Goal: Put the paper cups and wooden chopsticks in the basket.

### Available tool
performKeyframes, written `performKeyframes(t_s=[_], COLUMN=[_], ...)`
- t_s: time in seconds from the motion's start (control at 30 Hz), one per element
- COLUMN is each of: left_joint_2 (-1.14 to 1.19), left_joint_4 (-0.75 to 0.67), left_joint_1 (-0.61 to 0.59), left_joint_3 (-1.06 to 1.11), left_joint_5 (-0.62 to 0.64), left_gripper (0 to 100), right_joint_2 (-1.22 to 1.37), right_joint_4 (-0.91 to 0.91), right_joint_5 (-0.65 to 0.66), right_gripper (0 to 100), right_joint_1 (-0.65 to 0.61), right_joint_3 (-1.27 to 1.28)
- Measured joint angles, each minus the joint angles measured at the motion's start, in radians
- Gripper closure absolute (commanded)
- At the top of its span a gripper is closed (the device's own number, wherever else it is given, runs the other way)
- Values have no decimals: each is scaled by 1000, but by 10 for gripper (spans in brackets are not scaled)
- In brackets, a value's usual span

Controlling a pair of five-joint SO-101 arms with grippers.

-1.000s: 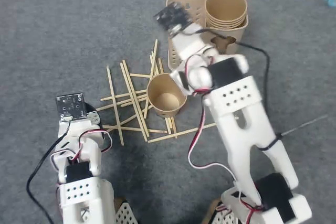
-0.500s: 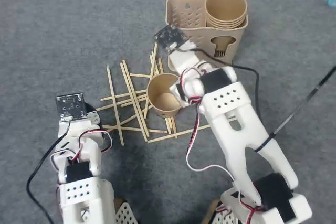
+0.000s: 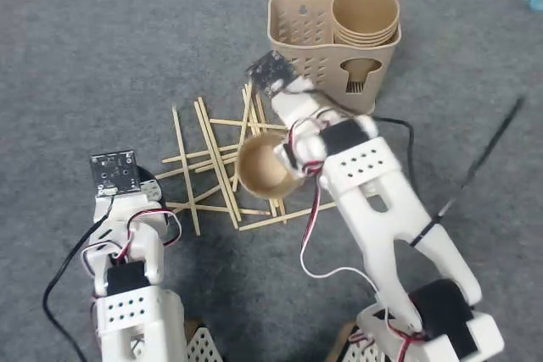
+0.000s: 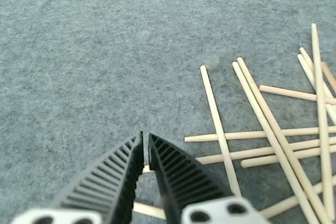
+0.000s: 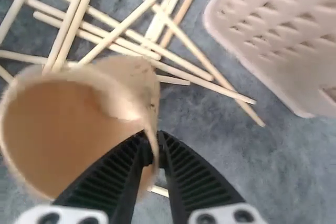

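Claw of right arm (image 5: 151, 141) pinches rim of tan paper cup (image 5: 68, 124) for transfer to beige perforated plastic basket (image 5: 283, 30); left claw (image 4: 146, 142) sits closed, empty.

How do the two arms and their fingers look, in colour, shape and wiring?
The left arm and right arm have white plastic shells with rows of small round holes and black motors. Red, white and black wires loop along the right arm; a black cable runs beside the left. Each carries a small dark circuit board. The fingers are black, tapered and ribbed.
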Motion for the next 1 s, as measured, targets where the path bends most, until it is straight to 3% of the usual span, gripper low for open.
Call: performKeyframes(t_s=[0.43,0.7,1.0], left_joint_2=[0,0,0], left_joint_4=[0,0,0], left_joint_1=[0,0,0], left_joint_3=[0,0,0], left_joint_5=[0,0,0], left_gripper=[987,987,987], right_joint_2=[0,14,262], right_joint_4=[488,419,261], right_joint_5=[-138,-135,-52], right_gripper=[992,992,992], right_joint_1=[147,265,397], right_joint_3=[-801,-1166,-1241])
